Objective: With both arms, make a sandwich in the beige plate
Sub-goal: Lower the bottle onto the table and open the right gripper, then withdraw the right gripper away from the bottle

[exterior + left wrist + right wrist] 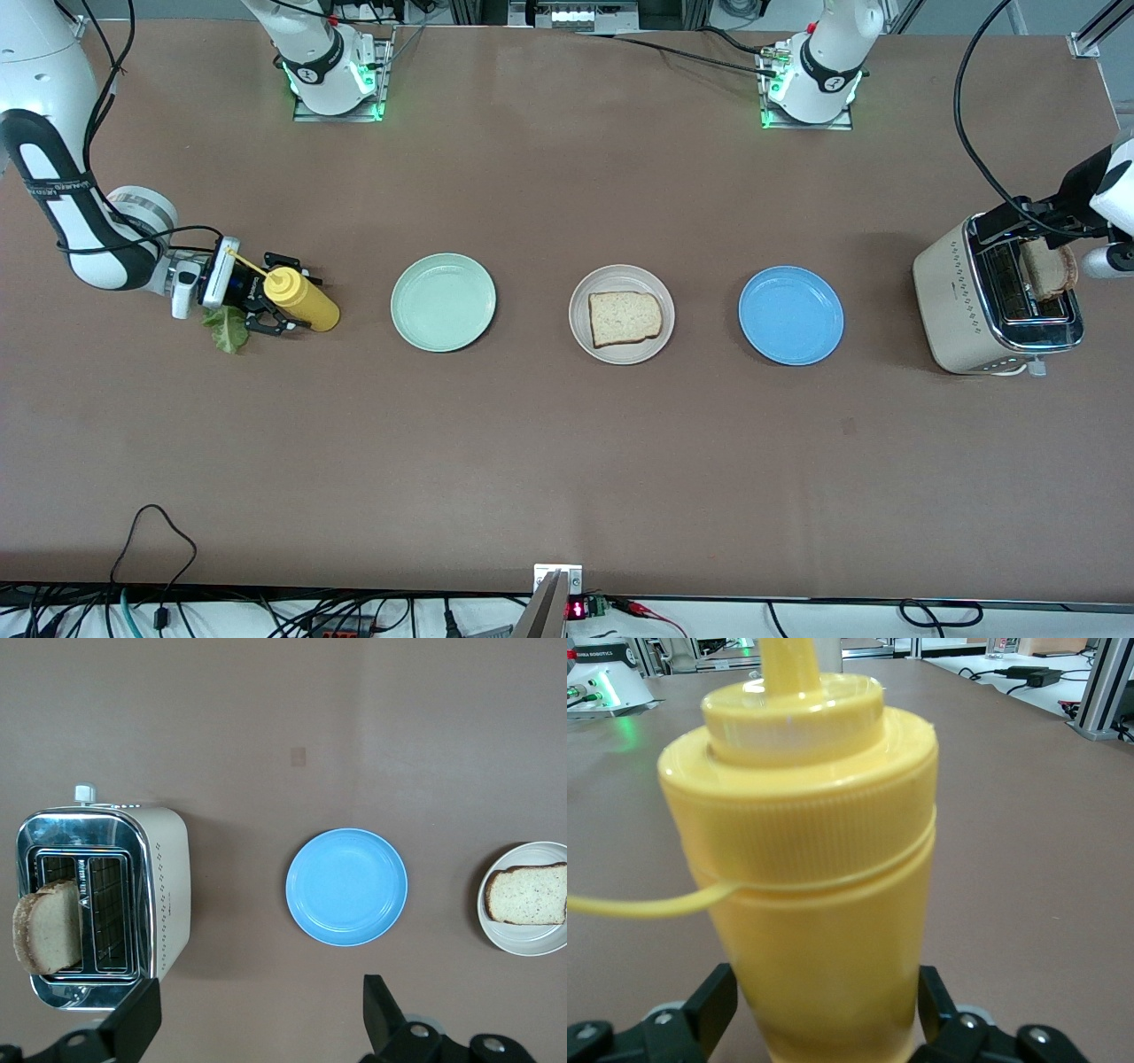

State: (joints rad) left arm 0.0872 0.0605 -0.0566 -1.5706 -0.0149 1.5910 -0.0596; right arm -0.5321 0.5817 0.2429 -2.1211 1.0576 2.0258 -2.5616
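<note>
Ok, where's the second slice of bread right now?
The second slice stands in a slot of the toaster at the left arm's end of the table, beside the blue plate.

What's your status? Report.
Left end effector open over silver toaster. Right end effector open around yellow squeeze bottle. One bread slice on round beige plate.

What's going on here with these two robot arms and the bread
A sandwich is being put together on the beige plate, which so far holds one bread slice. The right gripper is around a yellow squeeze bottle at its end of the table, fingers just clear of its sides, with a lettuce leaf beside it. The left gripper hangs open over the table beside the toaster, where a second slice sticks up. The mint green plate and blue plate hold nothing.
</note>
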